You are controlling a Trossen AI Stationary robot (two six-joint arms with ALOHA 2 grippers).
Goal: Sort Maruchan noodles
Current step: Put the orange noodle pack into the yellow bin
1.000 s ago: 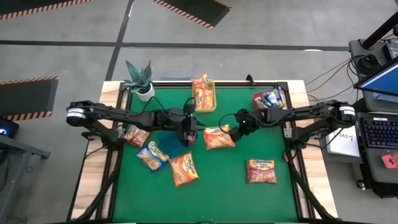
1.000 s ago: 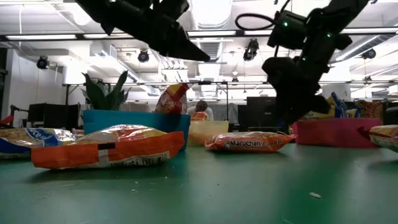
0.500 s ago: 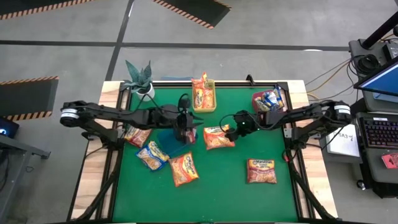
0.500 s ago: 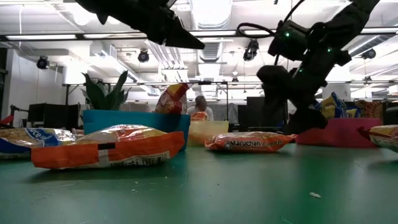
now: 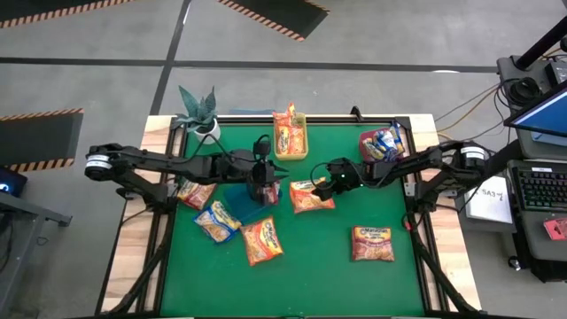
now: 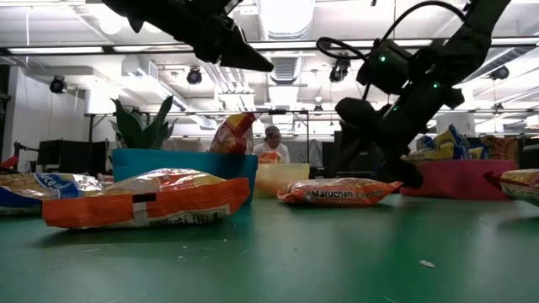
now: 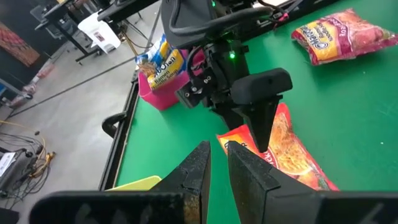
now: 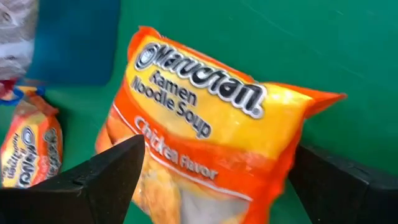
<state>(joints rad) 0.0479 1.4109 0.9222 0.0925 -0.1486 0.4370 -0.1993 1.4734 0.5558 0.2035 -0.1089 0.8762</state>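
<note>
Right claw (image 8: pixel 211 171) lowered, spread wide over orange-yellow chicken packet (image 8: pixel 205 130); left claw (image 7: pixel 216 171) nearly closed, empty.

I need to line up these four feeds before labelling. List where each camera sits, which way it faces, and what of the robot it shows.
High view: overhead, straight down on the green table; both arms show.
Low view: table height, level toward the room; arms enter from above.
Left wrist view: behind the left gripper, shut, facing the right arm.
Right wrist view: behind the open right gripper, looking down between its fingers.
Shared: all show the orange chicken packet; the right gripper hovers over it.
</note>
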